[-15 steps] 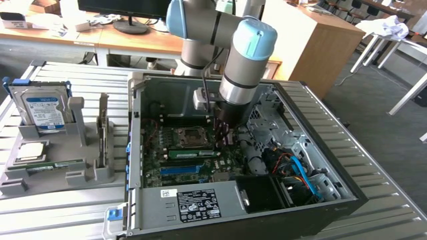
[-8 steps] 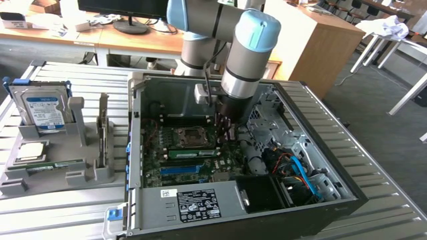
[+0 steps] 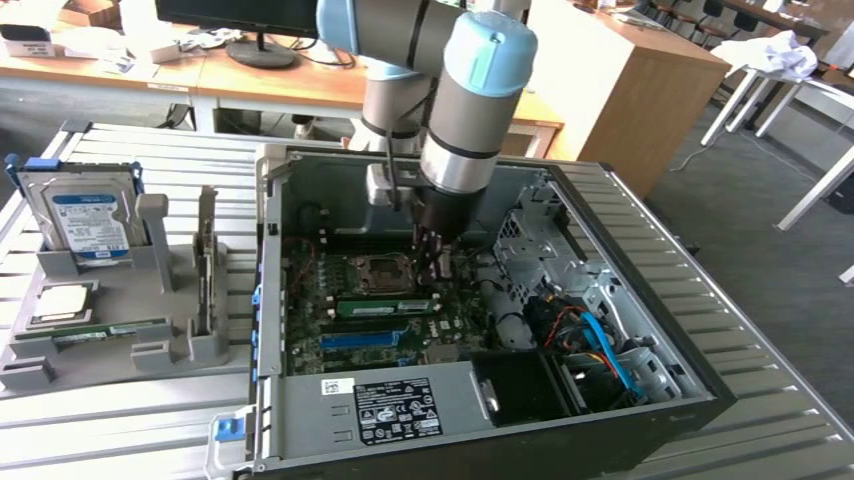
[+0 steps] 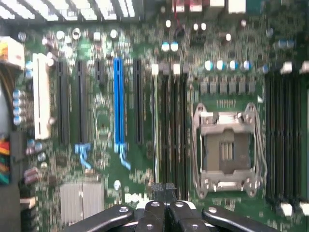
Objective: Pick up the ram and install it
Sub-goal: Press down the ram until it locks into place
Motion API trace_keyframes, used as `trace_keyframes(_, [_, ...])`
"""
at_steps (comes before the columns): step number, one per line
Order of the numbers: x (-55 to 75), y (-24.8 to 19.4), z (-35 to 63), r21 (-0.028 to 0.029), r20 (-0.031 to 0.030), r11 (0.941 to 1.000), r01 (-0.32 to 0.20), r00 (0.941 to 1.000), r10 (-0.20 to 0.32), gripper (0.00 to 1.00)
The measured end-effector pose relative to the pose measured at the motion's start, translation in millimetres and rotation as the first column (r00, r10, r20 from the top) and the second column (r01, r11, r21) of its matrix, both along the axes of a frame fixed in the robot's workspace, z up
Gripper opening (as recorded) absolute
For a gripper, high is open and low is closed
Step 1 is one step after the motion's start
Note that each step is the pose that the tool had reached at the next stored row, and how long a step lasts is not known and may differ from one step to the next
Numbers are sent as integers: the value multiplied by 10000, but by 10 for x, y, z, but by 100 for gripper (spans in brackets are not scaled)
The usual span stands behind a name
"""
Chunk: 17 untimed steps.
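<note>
**Gripper closed over the motherboard; 1 ram stick seated, 1 left in the holder**

At the exterior view's left, a grey holder (image 3: 114,345) on the slatted counter (image 3: 747,330) carries a blue-labelled hard drive (image 3: 87,222), a square processor chip (image 3: 63,303) and, standing on its long edge near its front, the ram (image 3: 100,332); its long axis runs roughly across the view, left to right, label side facing the camera; to the right, inside the open computer case (image 3: 481,440), a second ram stick (image 3: 383,306) lies along a slot just below the processor socket (image 3: 380,270), its long axis likewise across the view; the gripper (image 3: 430,262) hangs over the motherboard (image 3: 320,300) near that socket, fingers drawn together and holding nothing that I can see; in the wrist view the closed fingertips (image 4: 164,191) sit above the dark memory slots (image 4: 171,125).

Judged from its look, the ram is light, stiff and thin, with fragile chips and edge contacts; best gripped across its 2 flat faces near mid-length, or by the short ends, never on the contact edge.
</note>
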<state>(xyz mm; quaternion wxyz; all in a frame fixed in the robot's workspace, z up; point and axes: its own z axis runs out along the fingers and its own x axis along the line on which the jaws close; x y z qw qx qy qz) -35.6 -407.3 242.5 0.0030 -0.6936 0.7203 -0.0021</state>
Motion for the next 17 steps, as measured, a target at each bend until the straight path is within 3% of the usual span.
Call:
trace_keyframes(10, [-455,4,-5,11,100,10000,0,9999,0,10])
trace_keyframes(17, [-707,1,-84,23,114,10000,2,9999,-2,10])
